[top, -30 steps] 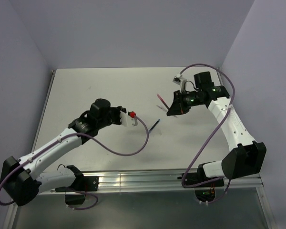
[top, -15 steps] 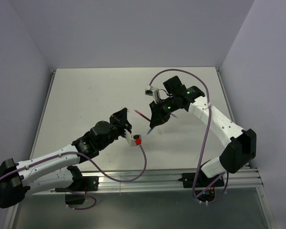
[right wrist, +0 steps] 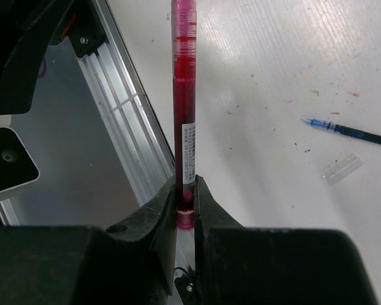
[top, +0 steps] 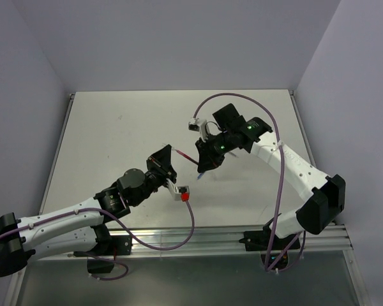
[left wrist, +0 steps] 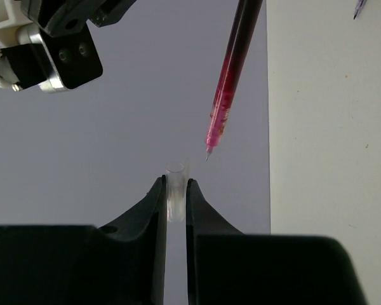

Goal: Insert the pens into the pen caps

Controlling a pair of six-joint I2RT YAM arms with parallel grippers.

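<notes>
Writing: white sticker (right wrist: 188, 136) on the slim red translucent stick pen (right wrist: 184, 82), print too small to read.
Right jaws: clenched on the red pen's rear end.
Left jaws: grasping a tiny clear plastic cap (left wrist: 175, 175), mouth outward.
Pen tip: just beside the cap mouth, apart.
White worktop (right wrist: 292, 51): thin blue stick pen (right wrist: 349, 131) near a second clear cap (right wrist: 341, 169).

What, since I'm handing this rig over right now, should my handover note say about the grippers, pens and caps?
Left gripper: shut on a clear cap, mouth facing the pen.
Right gripper: shut on the red pen near its back end. The tip sits just off the cap's mouth, slightly to one side, not inside.
On the table: the blue pen, uncapped, with a loose cap close beside it, not touching.
Done: no pen seen capped.
Left: line up and seat the red pen, then cap the blue one. A third pen is partly in view on the table.
</notes>
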